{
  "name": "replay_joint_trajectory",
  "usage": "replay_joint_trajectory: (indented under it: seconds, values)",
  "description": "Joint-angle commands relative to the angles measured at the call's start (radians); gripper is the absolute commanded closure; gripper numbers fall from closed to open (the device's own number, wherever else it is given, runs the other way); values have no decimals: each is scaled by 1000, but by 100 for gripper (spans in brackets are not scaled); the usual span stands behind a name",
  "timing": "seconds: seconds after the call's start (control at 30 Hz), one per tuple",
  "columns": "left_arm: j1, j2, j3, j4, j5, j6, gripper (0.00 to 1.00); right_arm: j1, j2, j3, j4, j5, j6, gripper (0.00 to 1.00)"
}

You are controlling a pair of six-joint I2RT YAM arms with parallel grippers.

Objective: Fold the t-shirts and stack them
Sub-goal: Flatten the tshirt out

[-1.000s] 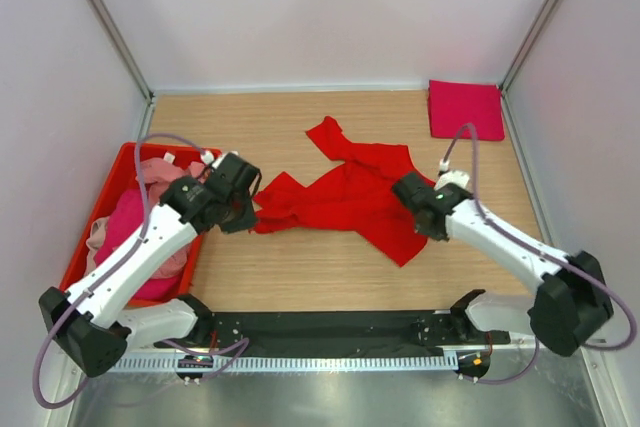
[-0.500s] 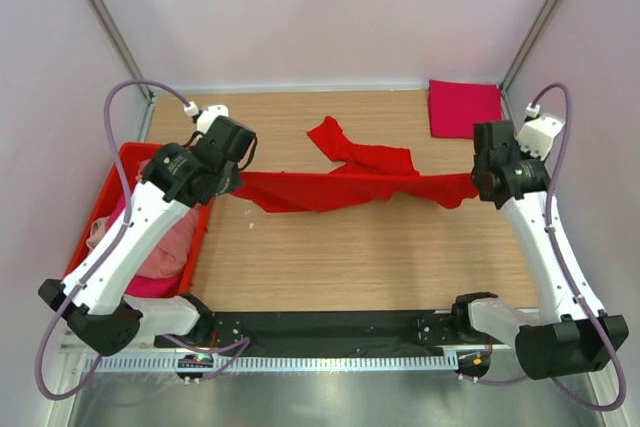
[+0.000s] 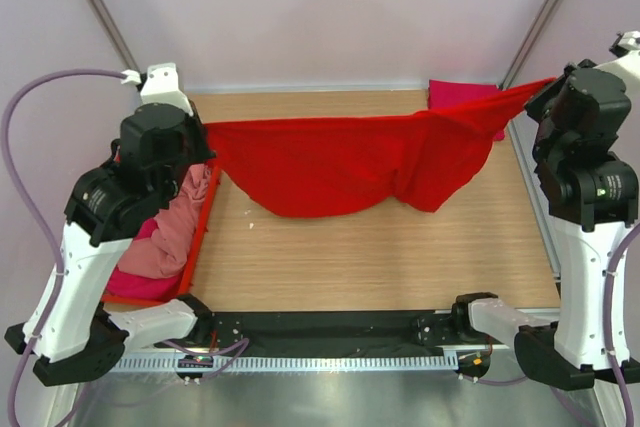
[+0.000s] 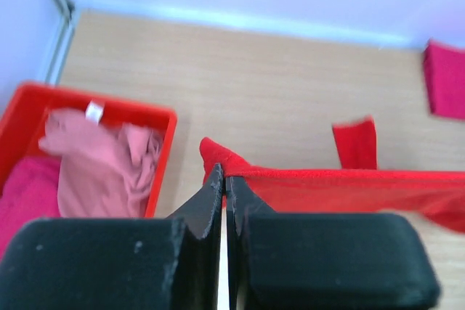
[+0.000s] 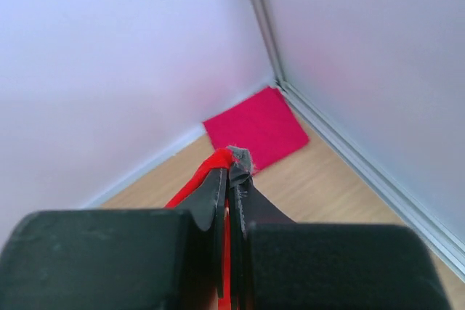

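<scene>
Two robot arms hold one red t-shirt (image 3: 340, 162) stretched between them above the wooden bench (image 3: 350, 257). The left end effector (image 3: 207, 134) is pinched tight on the garment's left corner, its fingers pressed together with only a sliver of cloth between them. The right end effector (image 3: 547, 87), raised high at the far right, is likewise clamped on the opposite corner, a tuft of red fabric poking out past its fingertips (image 5: 234, 159). The shirt's top edge runs nearly taut from one grip to the other, while the rest of it sags in a broad curve towards the bench; whether the lowest fold touches the wood cannot be told.

Three more shirts are in view. One folded magenta t-shirt (image 5: 254, 130) lies flat in the far right corner of the bench, partly hidden behind the hanging red cloth in the overhead view. One red plastic bin (image 3: 198, 237) sits at the left edge and holds two: a crumpled pale pink t-shirt (image 4: 102, 168) and, beside it at the near end, a crimson t-shirt (image 4: 22, 194).
</scene>
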Motion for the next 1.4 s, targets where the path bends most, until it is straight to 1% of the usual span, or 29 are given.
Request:
replay_joint_trajectory:
  seconds: [0.0,0.13,0.27,0.4,0.43,0.47,0.5,0.53,0.57,0.6,0.63,0.67,0.7,0.77,0.8,0.83,0.87,1.0,1.07,1.1,1.2,1.23,1.3,1.33,1.37]
  values:
    - [8,8,87,191,-40,130,100,-10,29,75,98,-106,-4,99]
    - [8,57,176,270,-79,216,100,-10,49,113,177,-122,-5,99]
    - [9,98,218,364,-110,289,100,-10,85,137,233,-119,-15,99]
    - [8,135,217,476,-153,351,100,-10,137,155,309,-108,-28,99]
    - [9,150,207,502,-162,386,100,-12,151,164,338,-103,-32,99]
    - [8,158,189,572,-186,404,100,-10,177,178,355,-106,-32,99]
    - [9,167,180,602,-197,418,100,-10,190,184,375,-109,-32,99]
    - [8,183,174,640,-215,484,100,-10,206,192,411,-114,-30,99]
    - [9,210,169,674,-263,518,100,-10,220,215,428,-114,-30,99]
    - [9,232,170,750,-295,547,100,-9,260,228,444,-114,-33,99]
    - [9,267,169,793,-320,622,100,-10,283,271,467,-115,-36,99]
    - [9,293,172,833,-340,660,100,-10,303,293,479,-120,-39,99]
    - [9,315,181,917,-369,694,100,-9,350,314,491,-123,-48,99]
    - [11,385,210,958,-373,768,100,-10,401,397,501,-126,-51,99]
    - [13,405,248,973,-370,782,100,-10,438,425,496,-128,-56,99]
    - [13,427,262,979,-366,783,100,-9,450,464,491,-129,-65,99]
    - [14,447,269,986,-355,788,100,-10,454,469,496,-132,-68,99]
    - [14,450,272,1013,-341,768,100,-10,420,445,516,-120,-107,99]
    - [13,427,267,958,-338,721,100,-10,371,424,502,-108,-134,99]
    - [13,409,261,934,-329,661,100,-10,346,408,499,-99,-140,99]
    - [9,312,217,803,-259,558,100,-9,216,315,505,-76,-127,99]
    - [9,245,206,761,-231,494,100,-9,176,277,494,-63,-121,99]
    - [8,182,187,633,-130,429,100,-12,78,253,473,-54,-98,99]
    - [8,152,190,586,-96,355,100,-9,50,265,432,-56,-96,99]
    - [8,93,195,546,-15,327,100,-10,27,273,409,-57,-88,99]
